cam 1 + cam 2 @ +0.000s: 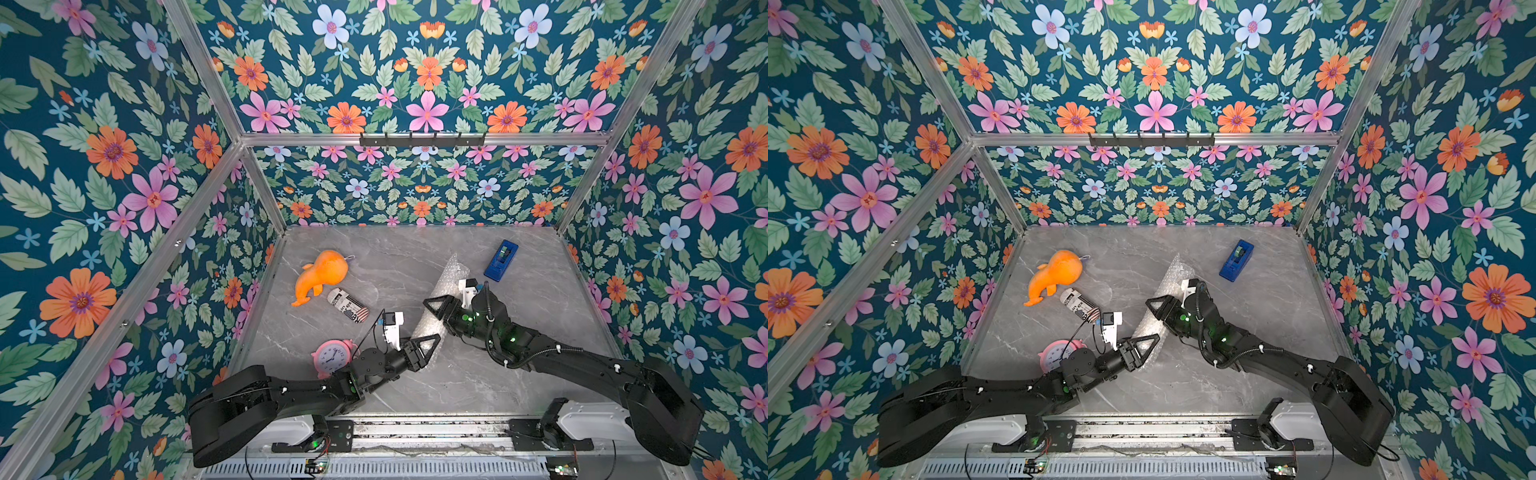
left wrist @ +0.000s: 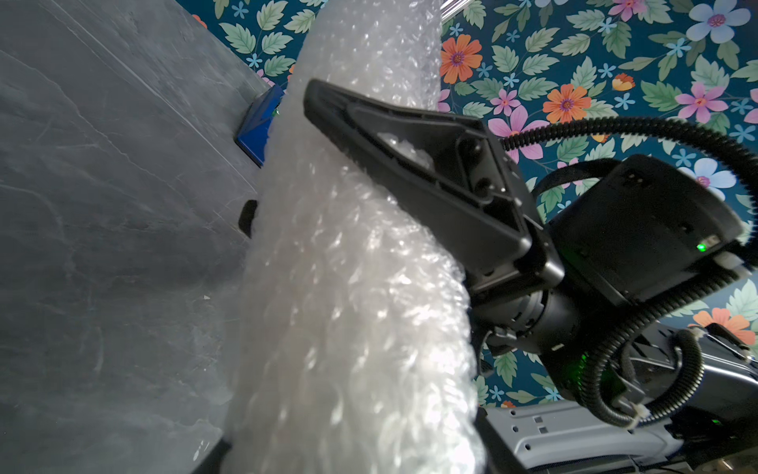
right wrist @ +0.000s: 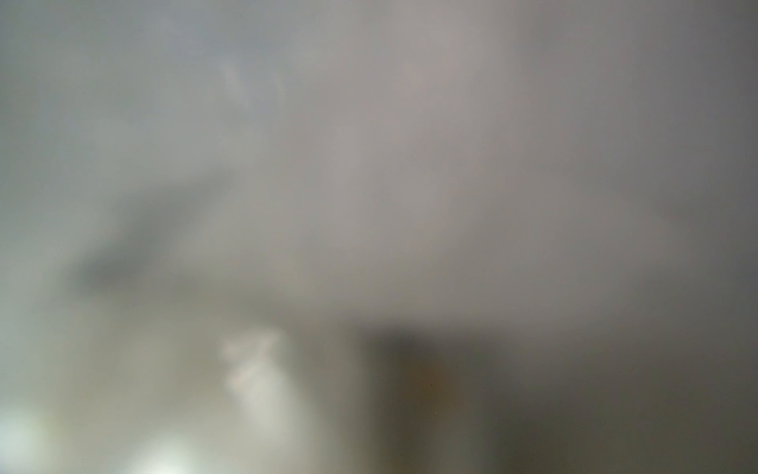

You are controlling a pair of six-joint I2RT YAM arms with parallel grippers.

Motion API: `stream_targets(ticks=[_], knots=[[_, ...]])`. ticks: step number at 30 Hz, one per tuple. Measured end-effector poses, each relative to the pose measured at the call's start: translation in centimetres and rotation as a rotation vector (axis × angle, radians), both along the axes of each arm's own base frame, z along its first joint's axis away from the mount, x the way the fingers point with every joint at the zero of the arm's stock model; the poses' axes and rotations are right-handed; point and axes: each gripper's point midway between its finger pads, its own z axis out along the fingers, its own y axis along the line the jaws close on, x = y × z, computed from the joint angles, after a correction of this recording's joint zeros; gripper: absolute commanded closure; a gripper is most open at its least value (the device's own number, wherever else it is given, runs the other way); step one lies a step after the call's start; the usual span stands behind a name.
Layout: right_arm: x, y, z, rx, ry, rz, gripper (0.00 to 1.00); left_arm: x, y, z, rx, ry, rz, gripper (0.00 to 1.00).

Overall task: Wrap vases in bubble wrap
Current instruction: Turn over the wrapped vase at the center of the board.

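- Walls [image 1: 415, 83] papered with bright flowers on dark blue, framed by aluminium bars, close in a grey marbled table [image 1: 374, 257] in the lower middle of both top views.
- The wrap [image 1: 429, 327] is rolled into a long tube. It slants across the table from near the blue tape dispenser [image 1: 500, 259] at upper right down towards lower centre.
- What lies inside the tube cannot be told, but the tube is held up well clear of the table.
- The left hand [image 1: 426, 347] is closed on the tube's lower end, its fingers wide apart. In the left wrist view the wrap [image 2: 348, 307] rises from the bottom edge of the frame.
- The right hand [image 1: 432, 306] straddles the tube further up. One finger [image 2: 410, 156] lies against the wrap, and the tip of the other finger [image 2: 247, 213] peeks out on the far side. Whether it is squeezing yet I cannot tell.
- The right wrist view is a grey blur with nothing readable.
- Left of the tube and apart from it, an orange toy [image 1: 322, 274] lies at the table's upper left.
- A printed can [image 1: 348, 309] lies on its side just below the toy.
- A pink clock [image 1: 332, 357] sits at lower left, partly behind the left arm.
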Motion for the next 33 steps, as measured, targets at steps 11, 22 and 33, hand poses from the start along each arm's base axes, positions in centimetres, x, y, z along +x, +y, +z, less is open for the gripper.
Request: stream_targets(ticks=[11, 22, 33], knots=[[0.4, -0.9, -3.3, -0.261, 0.108, 0.001, 0.7, 0.7, 2.2, 0.7, 0.29, -0.134, 0.071, 0.01], [-0.1, -1.9, -11.7, -0.535, 0.285, 0.044, 0.71, 1.7, 3.9, -6.2, 0.821, -0.232, 0.037, 0.28], [0.2, -1.1, -15.4, -0.578, 0.355, 0.076, 0.71, 1.2, 1.7, -7.7, 0.804, -0.246, -0.051, 0.34]])
